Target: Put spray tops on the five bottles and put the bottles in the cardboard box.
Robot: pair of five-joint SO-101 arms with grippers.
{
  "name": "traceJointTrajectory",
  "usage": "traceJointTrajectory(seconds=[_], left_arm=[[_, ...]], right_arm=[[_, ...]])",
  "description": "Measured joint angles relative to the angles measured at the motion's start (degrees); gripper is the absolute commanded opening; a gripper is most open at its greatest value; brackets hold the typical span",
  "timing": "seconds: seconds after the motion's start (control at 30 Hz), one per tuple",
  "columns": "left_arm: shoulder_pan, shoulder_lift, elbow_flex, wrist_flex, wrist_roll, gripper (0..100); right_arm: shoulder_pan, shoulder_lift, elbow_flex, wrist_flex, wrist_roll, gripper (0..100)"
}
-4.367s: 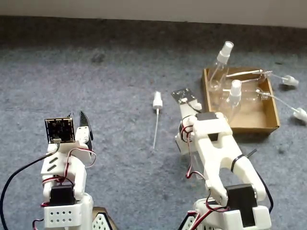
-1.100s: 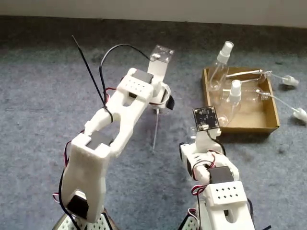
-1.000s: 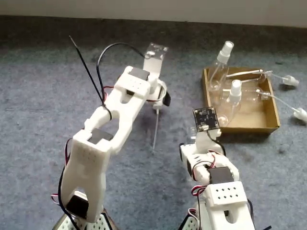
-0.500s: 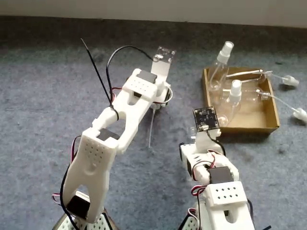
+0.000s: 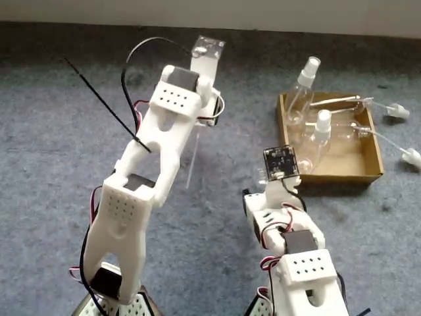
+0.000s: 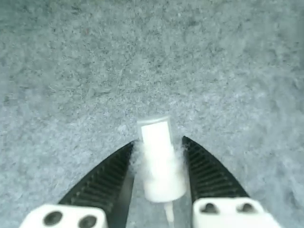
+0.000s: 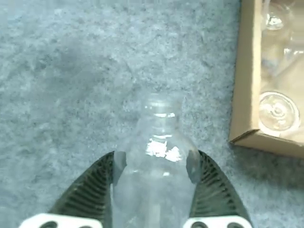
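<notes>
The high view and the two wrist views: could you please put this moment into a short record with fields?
Left gripper: shut on a spray top, gripped by its white head
Right gripper: shut on a clear bottle, neck open, no top on it
Cardboard box: holds two capped bottles
Loose spray tops: heads on the carpet beside the box, tubes reaching over its rim
Task state: held bottle not yet capped or boxed

I get soft, even light over the carpet (image 5: 59, 131), darker along its far edge; shadows are faint, with small glints on the clear bottle (image 7: 159, 149).
</notes>
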Motion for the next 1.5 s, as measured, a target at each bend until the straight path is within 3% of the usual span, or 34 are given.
traceJointTrajectory(seconds=[0.2, 0.47, 0.9, 1.07, 1.3, 1.5], left_arm=[[-1.49, -4.22, -9.67, 11.43, -4.13, 6], [-6.86, -15.47, -11.25, 13.63, -6.24, 6], [-7.74, -50.99, 21.63, 13.8, -6.33, 6], [-7.74, -61.63, 23.56, 13.8, -6.33, 6], [-7.74, -70.68, 23.82, 13.27, -5.89, 2], [-7.82, -72.79, 23.82, 10.02, 3.52, 0]], right_arm=[[-3.87, 0.0, 3.25, -6.24, 0.0, 5.0], [-12.4, 0.0, 3.25, -6.77, 0.0, 5.0], [-24.62, 0.0, -3.52, -8.09, 0.0, 5.0], [-28.75, 0.0, -4.4, -9.49, 0.0, 5.0], [-30.24, 0.0, -1.05, -20.92, 0.0, 5.0], [-30.24, -0.97, 0.88, -21.36, 0.0, 5.0]])
